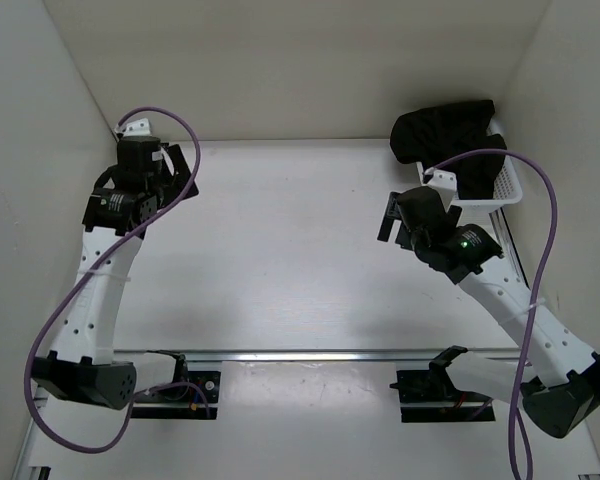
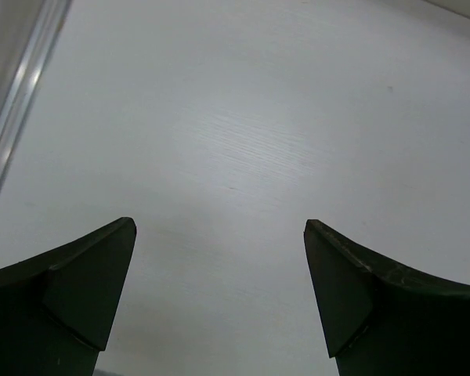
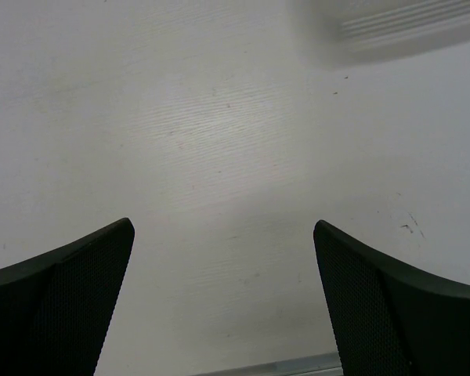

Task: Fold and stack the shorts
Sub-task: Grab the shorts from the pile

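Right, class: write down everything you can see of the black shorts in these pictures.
The shorts are plain black, soft-looking cloth, crumpled into a loose, unfolded heap. They sit in the white mesh basket at the far right corner of the table, bulging above its rim and spilling over its left side. No waistband or drawstring can be made out. Only the basket seems to touch them; a purple cable crosses in front in the top view.

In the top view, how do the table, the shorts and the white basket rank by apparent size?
Largest: table.
Then: shorts.
Smallest: white basket, but the shorts hide part of it, so this is unsure.
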Motion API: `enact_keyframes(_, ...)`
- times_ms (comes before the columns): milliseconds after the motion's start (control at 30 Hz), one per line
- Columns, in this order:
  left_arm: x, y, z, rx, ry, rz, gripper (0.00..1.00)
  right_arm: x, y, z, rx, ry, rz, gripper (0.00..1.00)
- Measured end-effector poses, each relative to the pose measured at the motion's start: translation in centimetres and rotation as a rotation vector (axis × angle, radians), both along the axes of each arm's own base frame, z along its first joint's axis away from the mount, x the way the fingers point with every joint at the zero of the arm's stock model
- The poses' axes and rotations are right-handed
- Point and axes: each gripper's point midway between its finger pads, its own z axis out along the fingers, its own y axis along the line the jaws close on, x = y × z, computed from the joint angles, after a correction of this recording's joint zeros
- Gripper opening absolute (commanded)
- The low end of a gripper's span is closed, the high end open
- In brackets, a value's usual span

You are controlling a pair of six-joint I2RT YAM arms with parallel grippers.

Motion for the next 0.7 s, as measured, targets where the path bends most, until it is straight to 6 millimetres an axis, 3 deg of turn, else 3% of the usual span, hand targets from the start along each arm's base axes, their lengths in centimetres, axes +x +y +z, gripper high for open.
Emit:
enact_keyframes(167, 0.1, -2.4, 1.3, -0.046, -0.046, -0.151, 1.00, 0.5, -1.3, 0.1, -0.054, -0.025, -0.061, 1.00)
enact_keyframes(300, 0.0, -3.9, 0.8, -0.088, -0.025, -0.230, 1.00, 2.0, -4.2, 0.6, -0.118, -0.060, -0.189, 1.00)
enact_keyframes(400, -0.6, -5.0, -0.1, -0.131, -0.004, -0.275, 1.00, 5.2, -8.3, 1.1, -0.080, -0.064, -0.339, 1.00)
enact_keyframes(533, -1.5, -5.4, -2.1, -0.160, 0.036, -0.285, 1.00, 11.3, -14.1, 1.3, 0.042, -0.039, -0.499, 0.95)
enact_keyframes(600, -1.7, -5.1, -2.6, -0.159, 0.041, -0.262, 1.00, 14.5, -16.1, 0.9, 0.096, -0.028, -0.539, 0.95)
enact_keyframes(700, -1.7, -4.6, -2.4, -0.152, 0.023, -0.229, 1.00, 19.1, -17.6, -0.5, 0.148, -0.002, -0.553, 0.95)
